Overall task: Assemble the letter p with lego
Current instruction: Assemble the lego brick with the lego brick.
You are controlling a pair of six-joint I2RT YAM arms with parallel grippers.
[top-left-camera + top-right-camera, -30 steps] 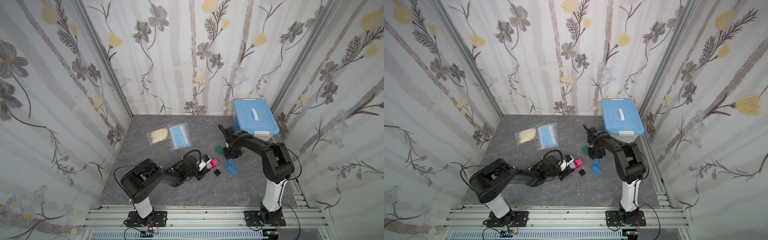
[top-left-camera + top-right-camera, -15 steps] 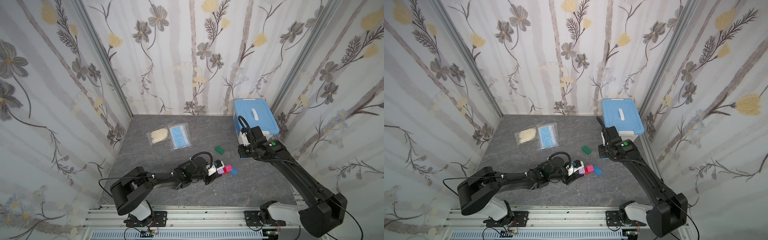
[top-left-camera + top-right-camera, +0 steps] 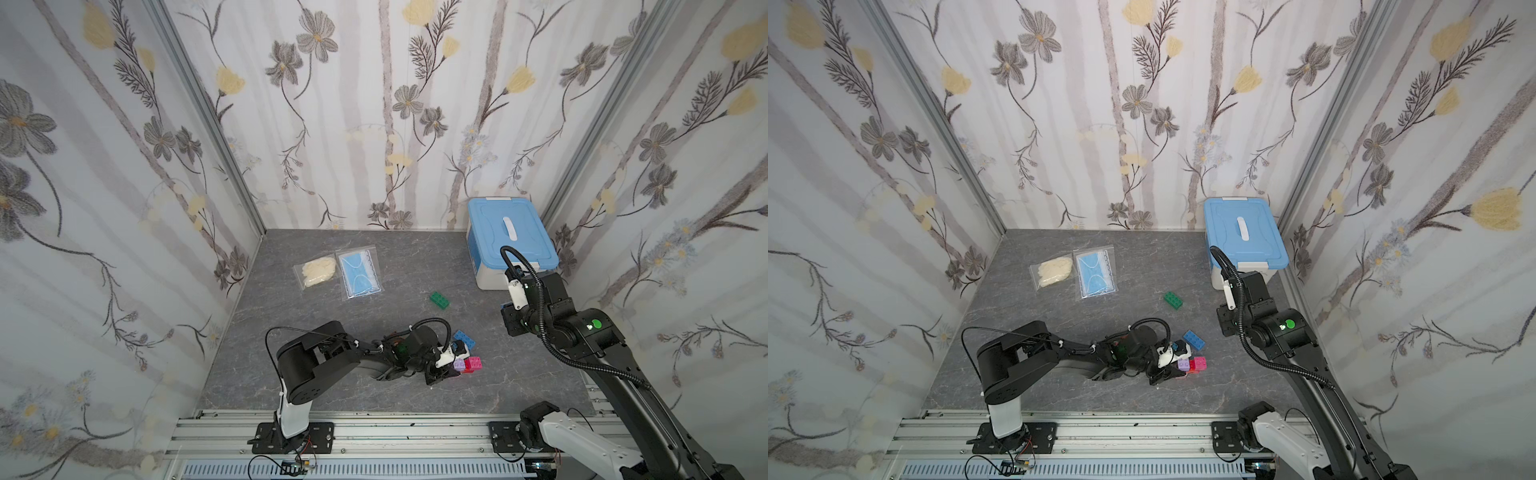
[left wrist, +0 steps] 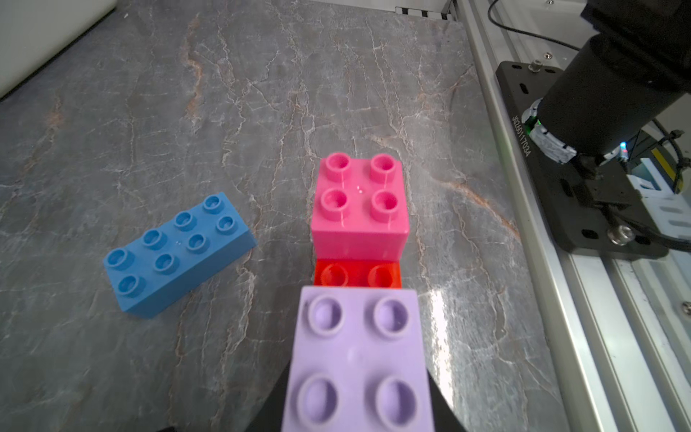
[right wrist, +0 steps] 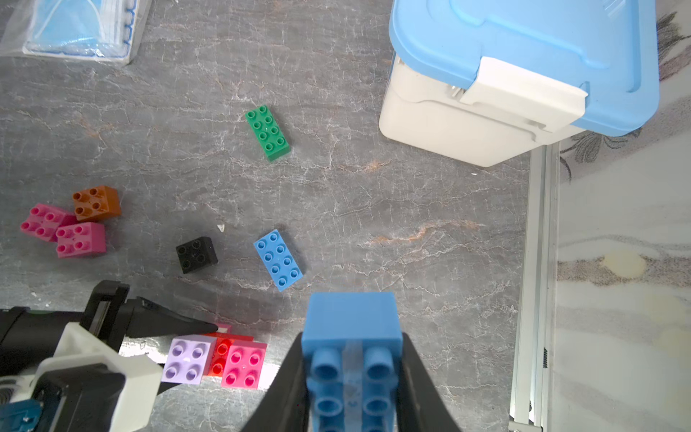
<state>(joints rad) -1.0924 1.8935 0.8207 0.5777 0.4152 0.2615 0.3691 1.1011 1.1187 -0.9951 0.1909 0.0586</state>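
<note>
My left gripper point(image 4: 359, 396) is shut on a lavender square brick point(image 4: 359, 359) low over the table. That brick sits on one end of a red long brick point(image 4: 357, 275). A pink square brick point(image 4: 359, 202) sits on the other end. In both top views this stack point(image 3: 467, 365) point(image 3: 1192, 364) lies at the front middle. My right gripper point(image 5: 351, 374) is shut on a blue brick point(image 5: 351, 336), held high near the box. On the table lie a loose blue long brick point(image 5: 278, 260), a green one point(image 5: 267, 132), a black one point(image 5: 196, 254), an orange one point(image 5: 96, 203) and two pink ones point(image 5: 80, 239).
A white box with a blue lid point(image 3: 509, 241) stands at the back right. Two clear bags, one with a blue mask point(image 3: 359, 274) and one with cream gloves point(image 3: 318, 270), lie at the back left. A metal rail point(image 3: 374, 428) runs along the table's front edge.
The right arm has risen from the loose bricks with the blue brick and drawn back toward the right. The left gripper has carried the lavender, red and pink stack rightward and nearer the front.
</note>
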